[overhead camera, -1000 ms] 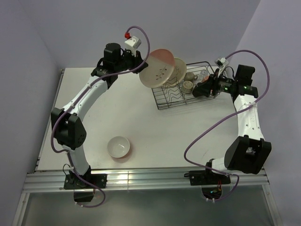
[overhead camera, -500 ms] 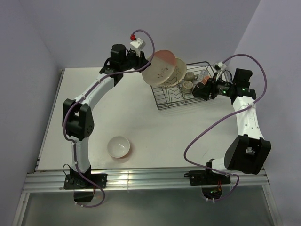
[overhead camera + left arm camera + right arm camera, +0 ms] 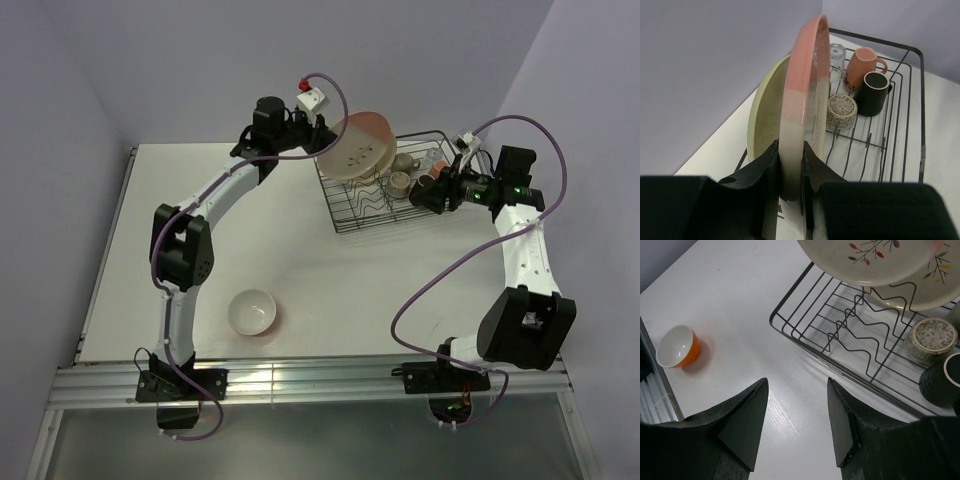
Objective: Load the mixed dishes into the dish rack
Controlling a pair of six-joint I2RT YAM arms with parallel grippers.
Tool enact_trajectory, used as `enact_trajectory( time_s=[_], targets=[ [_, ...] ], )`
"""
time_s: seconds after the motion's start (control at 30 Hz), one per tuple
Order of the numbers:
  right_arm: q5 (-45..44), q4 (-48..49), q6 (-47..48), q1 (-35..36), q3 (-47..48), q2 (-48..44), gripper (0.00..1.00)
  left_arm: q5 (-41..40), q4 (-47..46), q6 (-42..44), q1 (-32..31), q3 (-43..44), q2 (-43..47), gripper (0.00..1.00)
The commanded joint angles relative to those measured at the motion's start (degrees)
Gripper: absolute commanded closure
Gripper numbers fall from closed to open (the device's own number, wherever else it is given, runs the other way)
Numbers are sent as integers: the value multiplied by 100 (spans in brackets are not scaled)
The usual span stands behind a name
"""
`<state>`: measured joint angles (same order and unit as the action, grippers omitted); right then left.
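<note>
bowl [image 3: 252,311] seen on near desk [image 3: 300,270], well apart from rack [image 3: 921,110] | right fingers [image 3: 796,390] held part open, empty, beside rack | sprig plate [image 3: 807,90] clamped at its rim by left fingers [image 3: 790,152] over rack, just beside cream plate [image 3: 762,125] | risk: plates knocked together if lowered tilted | free divider slots [image 3: 855,335] seen nearer; wall [image 3: 420,60] close behind

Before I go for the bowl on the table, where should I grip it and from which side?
Take the bowl by its rim, coming down from above, one finger inside, one outside. It sits upright, mouth open, and its rounded wall would probably slip from a side pinch.
</note>
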<state>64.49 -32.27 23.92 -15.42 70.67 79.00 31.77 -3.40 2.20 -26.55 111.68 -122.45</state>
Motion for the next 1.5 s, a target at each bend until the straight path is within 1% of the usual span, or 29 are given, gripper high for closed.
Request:
enact_trajectory(
  time_s=[0.0,0.33,0.57,1.07,1.17,1.3,1.37,1.4,1.47],
  targets=[
    [46,-7,95,-40,-54,-43,42,216,-1136,316,-87,530,46,100],
    [73,-16,78,-49,-89,-16,42,189,-935,571,-184,750,-323,100],
    [108,63,7,-49,-168,19,42,321,-830,773,-211,610,-411,100],
    [81,37,25,-49,-168,98,42,66,-732,958,-378,285,-525,99],
    [81,37,16,-49,-168,107,42,66,-750,932,-395,249,-534,95],
    [81,37,16,-49,-159,115,42,22,-811,870,-439,205,-551,82],
    [73,37,-2,-49,-151,107,42,22,-846,826,-465,196,-560,78],
    [73,37,-10,-49,-150,115,42,22,-847,818,-474,196,-560,73],
    [73,37,-19,-49,-150,115,42,31,-847,809,-501,196,-560,70]
  ],
)
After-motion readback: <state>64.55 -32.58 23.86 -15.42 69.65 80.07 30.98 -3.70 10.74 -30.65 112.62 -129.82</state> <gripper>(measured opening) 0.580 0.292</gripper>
